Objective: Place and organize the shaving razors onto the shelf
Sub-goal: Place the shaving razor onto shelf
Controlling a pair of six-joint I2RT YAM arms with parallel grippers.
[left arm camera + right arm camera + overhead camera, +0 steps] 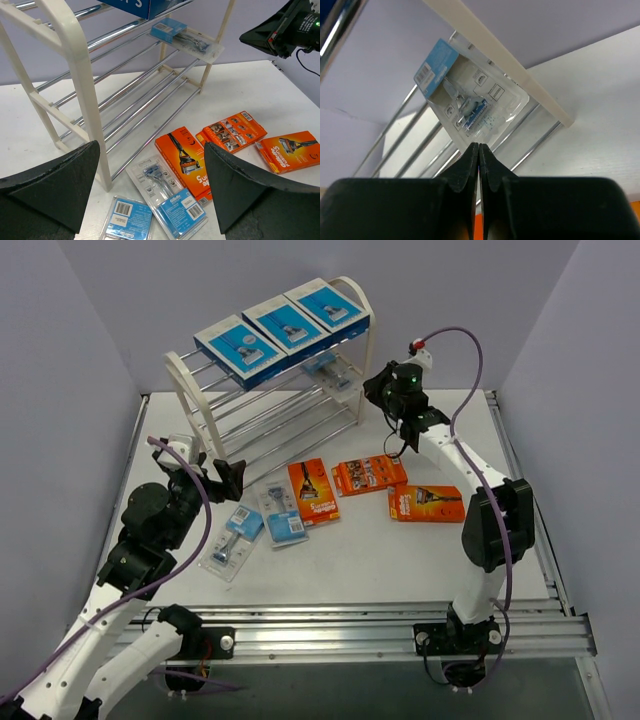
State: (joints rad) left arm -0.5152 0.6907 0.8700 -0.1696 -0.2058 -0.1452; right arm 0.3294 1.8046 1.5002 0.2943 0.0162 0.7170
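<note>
Shaving razors are sitting partly sorted. Three flat blue boxes [287, 325] are lying side by side on the top tier of the white-framed chrome-rod shelf [192, 400], apparently grouped by kind. One clear blister pack with a blue card [470, 102] is resting across the second-tier rods just ahead of the right pincer [478, 146]. That pincer is hovering with its fingers pressed together, gripping nothing and not touching the pack it is facing. The left pincer [150, 150] is hanging wide open and empty over the white desk [400, 570]. It is holding still and pointing level, with the two matching blister packs [165, 192] lying well below its spread fingers. Three orange cardboard packs [187, 160] are waiting just beyond, to its right. Five packs are remaining to shelve.
</note>
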